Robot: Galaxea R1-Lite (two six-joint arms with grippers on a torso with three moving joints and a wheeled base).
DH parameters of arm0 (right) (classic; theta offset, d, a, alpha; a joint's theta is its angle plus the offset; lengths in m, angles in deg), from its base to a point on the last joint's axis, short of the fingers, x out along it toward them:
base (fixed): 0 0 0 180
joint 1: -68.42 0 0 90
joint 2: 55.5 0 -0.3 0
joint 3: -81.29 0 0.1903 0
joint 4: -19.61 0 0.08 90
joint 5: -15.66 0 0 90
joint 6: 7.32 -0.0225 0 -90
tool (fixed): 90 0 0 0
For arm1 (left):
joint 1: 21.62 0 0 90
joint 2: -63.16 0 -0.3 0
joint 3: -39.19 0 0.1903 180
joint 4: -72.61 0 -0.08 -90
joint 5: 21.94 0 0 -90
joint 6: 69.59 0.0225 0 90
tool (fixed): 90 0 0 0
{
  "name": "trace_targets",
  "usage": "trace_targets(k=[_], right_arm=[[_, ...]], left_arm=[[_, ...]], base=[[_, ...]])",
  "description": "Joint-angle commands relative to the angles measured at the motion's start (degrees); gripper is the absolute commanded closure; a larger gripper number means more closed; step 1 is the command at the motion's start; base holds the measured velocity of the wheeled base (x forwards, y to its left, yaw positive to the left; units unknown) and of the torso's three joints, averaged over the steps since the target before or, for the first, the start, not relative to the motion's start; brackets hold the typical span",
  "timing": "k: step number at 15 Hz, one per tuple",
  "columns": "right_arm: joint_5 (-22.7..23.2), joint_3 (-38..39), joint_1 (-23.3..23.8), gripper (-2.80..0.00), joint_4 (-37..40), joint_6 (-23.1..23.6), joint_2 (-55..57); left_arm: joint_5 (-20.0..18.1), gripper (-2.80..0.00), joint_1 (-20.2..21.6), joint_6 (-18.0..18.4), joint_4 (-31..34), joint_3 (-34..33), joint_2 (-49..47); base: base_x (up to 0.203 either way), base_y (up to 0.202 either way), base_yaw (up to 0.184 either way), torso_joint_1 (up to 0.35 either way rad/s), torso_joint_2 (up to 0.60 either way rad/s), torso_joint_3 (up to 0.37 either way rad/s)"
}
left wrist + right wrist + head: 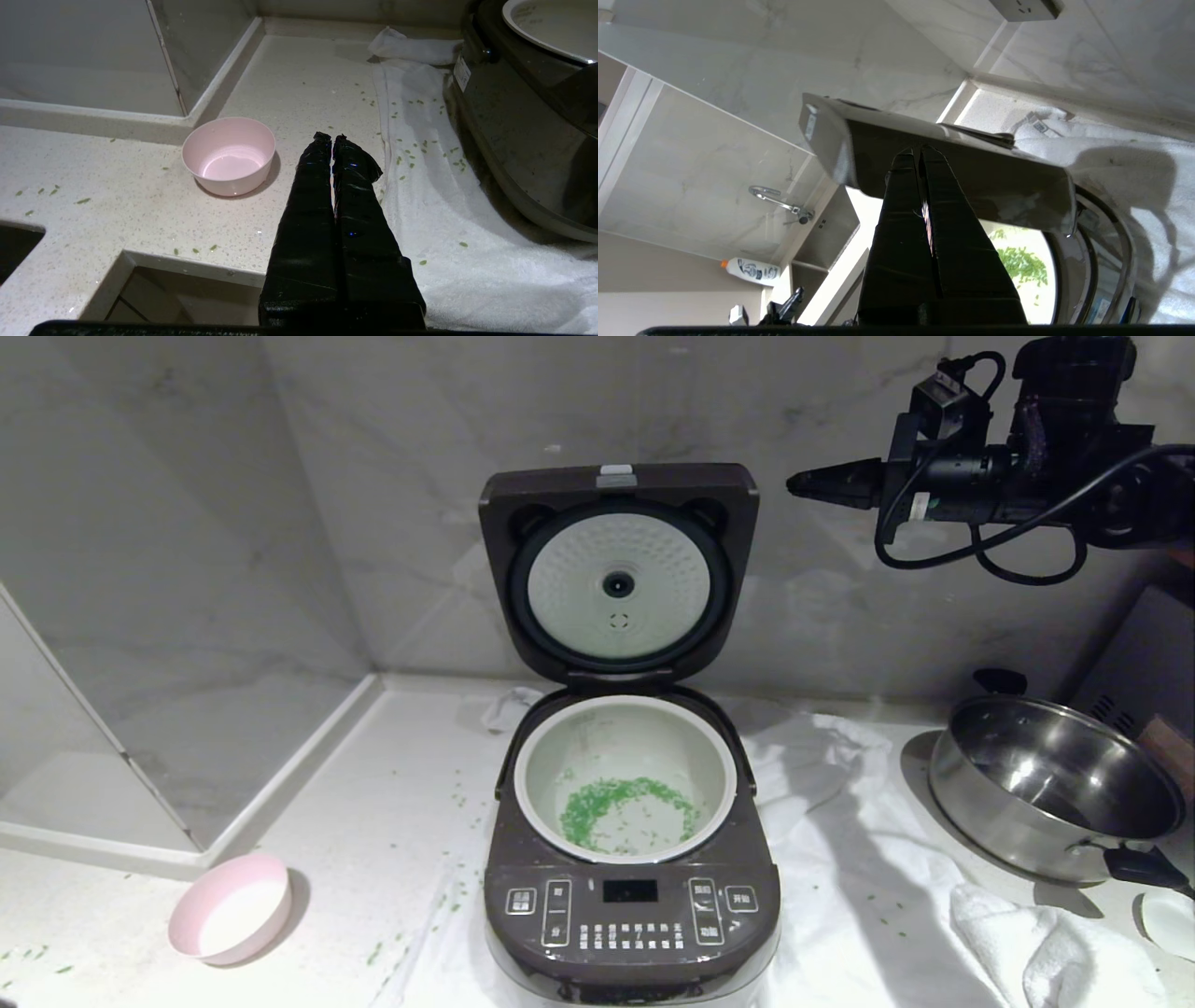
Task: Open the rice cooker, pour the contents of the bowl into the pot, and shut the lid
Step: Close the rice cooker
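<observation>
Two grippers are mine, and both are closed on nothing. My left gripper (331, 138) hangs low above the front of the worktop (373, 803), its fingers pressed together, pointing at the bare surface between the bowl (231, 908) and the white cloth (840, 859); it touches neither. The bowl stands upright near the front left of the worktop, well apart from the rice cooker (632, 896), and it is empty. Some green bits lie scattered on the worktop and on the cloth around it.

In the middle, the rice cooker sits on the white cloth with its lid (618, 574) standing open and upright against the wall, the dimpled plate facing forward. The pot (624, 775) is inside the cooker, and the contents of the bowl (616, 807) lie on its bottom in a loose green ring.

To the right, my right gripper (795, 483) is raised high, level, with its closed tip pointing toward the top right corner of the lid, near it but not touching. Below this arm, a steel pan (1050, 793) rests flat on the worktop beside the cloth; I see nothing in it.
</observation>
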Motion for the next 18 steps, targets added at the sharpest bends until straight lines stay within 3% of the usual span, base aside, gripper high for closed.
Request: trace_targets(k=[1, 9, 18], right_arm=[[0.3, 0.0, -0.6, 0.00, -1.0, -0.2, 1.0], [0.5, 0.0, -3.2, 0.00, -5.0, -0.3, 3.4], [0.8, 4.5, -7.1, 0.00, -0.6, -0.3, 1.2]], left_arm=[[0.0, 0.00, 0.0, 0.0, 0.0, 0.0, 0.1], [0.0, 0.00, 0.0, 0.0, 0.0, 0.0, 0.1], [0.0, 0.00, 0.0, -0.1, 0.0, 0.0, 0.1]], base=[[0.000, 0.000, 0.000, 0.000, 0.00, 0.000], [0.000, 0.000, 0.000, 0.000, 0.00, 0.000], [0.000, 0.000, 0.000, 0.000, 0.00, 0.000]])
